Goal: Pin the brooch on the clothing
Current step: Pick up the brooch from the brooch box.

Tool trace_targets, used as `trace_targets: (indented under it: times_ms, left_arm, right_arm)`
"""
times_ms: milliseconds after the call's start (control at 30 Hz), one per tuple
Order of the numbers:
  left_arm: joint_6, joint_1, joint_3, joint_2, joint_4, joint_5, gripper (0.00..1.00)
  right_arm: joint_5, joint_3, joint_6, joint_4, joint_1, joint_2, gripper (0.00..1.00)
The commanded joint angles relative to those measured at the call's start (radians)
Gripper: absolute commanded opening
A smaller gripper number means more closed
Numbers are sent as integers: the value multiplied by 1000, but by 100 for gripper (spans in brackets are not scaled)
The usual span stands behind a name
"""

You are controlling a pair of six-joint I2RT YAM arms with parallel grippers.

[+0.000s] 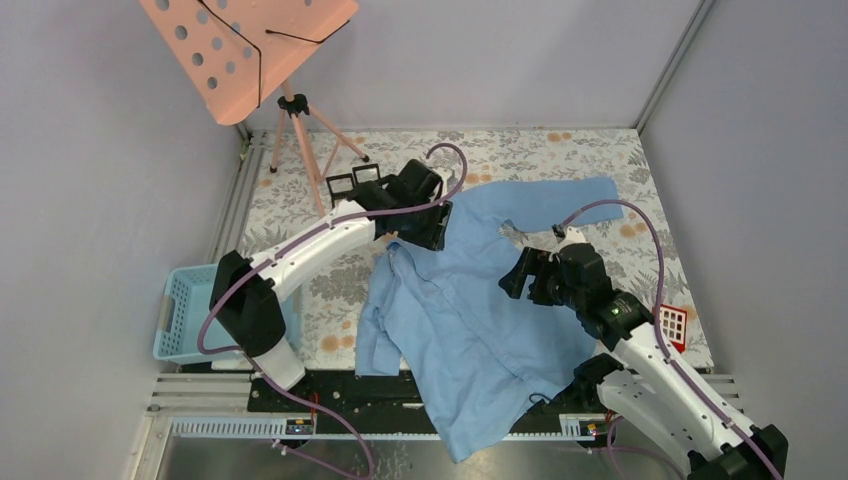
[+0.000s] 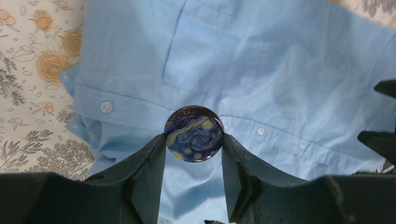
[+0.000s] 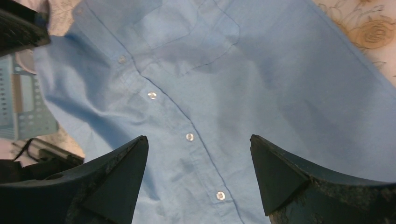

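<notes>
Overhead, reaches with the left arm from the lower left of the frame up toward the centre, wrist tipped down so that the left tool (image 2: pixel 194 141) hangs over the upper left edge of the shirt (image 1: pixel 470 310). Grips a round brooch (image 2: pixel 194 133) by its rim between both fingers. Shows its blue and yellow swirled face to the wrist camera, just over the button strip and below the chest pocket (image 2: pixel 205 51) in that view. Cannot tell whether the brooch touches the cloth.

Angles in with the right arm from the lower right, elbow bent, right tool (image 3: pixel 198 140) hovering over the middle of the shirt. Jaws spread wide, nothing between them, only buttons and pocket beneath.

Lies spread and rumpled across the centre of the counter (image 1: pixel 560 160), lower part draped over the near edge at the bottom of the frame.

Flower-printed covering on the counter, pale walls around. Light blue basket (image 1: pixel 185 310) at the left edge, pink perforated music stand (image 1: pixel 245 50) at the upper left, two small black frames (image 1: pixel 355 180) beside its legs, small red grid piece (image 1: pixel 672 325) at the right.
</notes>
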Motion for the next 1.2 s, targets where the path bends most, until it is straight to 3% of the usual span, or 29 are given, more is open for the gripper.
trace_targets:
  times_ms: [0,167,300,500,1167]
  left_arm:
    - [98,-52,2,-53,-2,51,39]
    - [141,-90,-125,-150,123,37,40]
    - [188,-124,-147,-180,130,41,40]
    - [211,-190,-149,-189,130,47,40]
    - [231,-266,-142,-209,127,92,40]
  right_arm:
    - [-145,58,49,79,-55,23,88]
    - [-329,133,51,69,-180,96,86]
    - [-464,192,43,58,-200,202,82]
    - [-700,144,190,295,-199,291,70]
    - [-702,97,322,444,-99,347,58]
